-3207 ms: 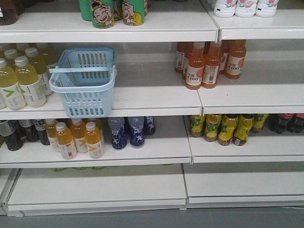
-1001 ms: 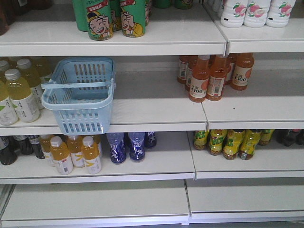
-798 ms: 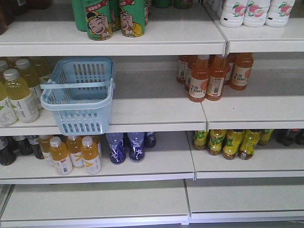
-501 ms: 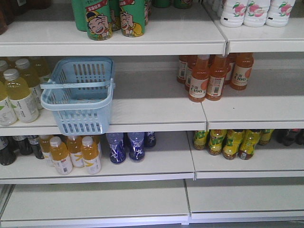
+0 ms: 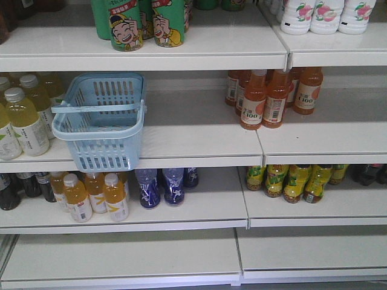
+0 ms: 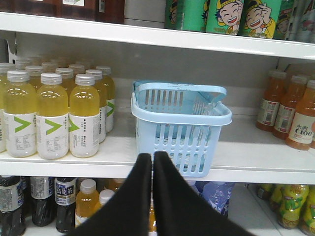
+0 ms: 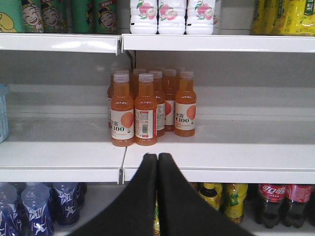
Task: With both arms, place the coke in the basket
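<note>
The light blue slotted basket (image 5: 103, 154) stands on the middle shelf at the left, its thin handle lying across the top. It overhangs the shelf's front edge a little. In the left wrist view the basket (image 6: 177, 142) is straight ahead, and my left gripper (image 6: 152, 155) is shut and empty just in front of its lower wall. My right gripper (image 7: 157, 156) is also shut and empty, facing the shelf edge below the orange bottles. A sliver of the basket (image 7: 2, 113) shows at that view's left edge. The coke is at that view's lower right. Neither arm shows in the front view.
Yellow drink bottles (image 5: 21, 121) crowd the basket's left side. Orange bottles (image 5: 266, 99) stand further right on the same shelf (image 5: 199, 136). Green cartoon cans (image 5: 139, 24) are on the shelf above. Blue bottles (image 5: 160, 184) and dark cola bottles with red labels (image 7: 275, 201) are on the shelf below.
Since 3.2 s ago the front view has drawn closer to the shelves, and everything sits lower and larger in frame. Over the last second the picture has barely shifted.
</note>
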`<state>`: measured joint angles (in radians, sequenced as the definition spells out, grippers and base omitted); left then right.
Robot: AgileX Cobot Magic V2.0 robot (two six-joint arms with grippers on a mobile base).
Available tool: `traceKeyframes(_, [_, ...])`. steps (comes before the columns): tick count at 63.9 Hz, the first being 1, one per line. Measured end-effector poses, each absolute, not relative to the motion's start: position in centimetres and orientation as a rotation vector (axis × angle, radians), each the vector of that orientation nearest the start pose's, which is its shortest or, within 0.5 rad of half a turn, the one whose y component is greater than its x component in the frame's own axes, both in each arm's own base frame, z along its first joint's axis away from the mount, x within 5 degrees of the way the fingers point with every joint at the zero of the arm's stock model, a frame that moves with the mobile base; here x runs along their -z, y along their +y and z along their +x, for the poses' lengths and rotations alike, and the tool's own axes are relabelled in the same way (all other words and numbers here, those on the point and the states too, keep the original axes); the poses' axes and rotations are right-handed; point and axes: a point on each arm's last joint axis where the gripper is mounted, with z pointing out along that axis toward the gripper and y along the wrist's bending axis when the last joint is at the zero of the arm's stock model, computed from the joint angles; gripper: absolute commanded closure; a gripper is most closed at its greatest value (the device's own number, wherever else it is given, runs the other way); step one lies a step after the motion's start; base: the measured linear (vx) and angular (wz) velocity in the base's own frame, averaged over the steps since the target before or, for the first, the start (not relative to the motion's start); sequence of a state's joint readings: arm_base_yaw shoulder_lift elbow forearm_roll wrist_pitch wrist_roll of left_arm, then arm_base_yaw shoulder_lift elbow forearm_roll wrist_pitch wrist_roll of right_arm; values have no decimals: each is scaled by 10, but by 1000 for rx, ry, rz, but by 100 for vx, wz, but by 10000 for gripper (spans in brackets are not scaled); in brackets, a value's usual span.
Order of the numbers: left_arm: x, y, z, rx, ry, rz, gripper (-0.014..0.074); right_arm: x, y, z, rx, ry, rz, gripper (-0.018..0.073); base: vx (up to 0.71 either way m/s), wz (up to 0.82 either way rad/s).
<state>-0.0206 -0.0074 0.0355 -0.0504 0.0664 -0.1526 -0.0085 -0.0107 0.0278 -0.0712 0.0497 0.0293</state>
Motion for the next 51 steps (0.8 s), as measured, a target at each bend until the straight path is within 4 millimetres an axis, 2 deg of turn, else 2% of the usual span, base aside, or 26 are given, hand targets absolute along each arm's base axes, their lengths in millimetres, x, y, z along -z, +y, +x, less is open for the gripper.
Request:
traceKeyframes(10, [-197,-1,57,178,1561,-141,603,-200,-1,57,43,1550,-23,569,0,0])
traceKeyframes(26, [-215,-1,55,182,1468,-134,603,-200,-1,57,43,1550,-23,569,0,0])
traceKeyframes(37, [-246,-1,60,182,1458,-134,603,-200,-1,57,43,1550,-23,569,0,0])
traceKeyframes(51, [-312,-2,86,178,1508,-133,603,-200,-1,57,43,1550,-23,569,0,0])
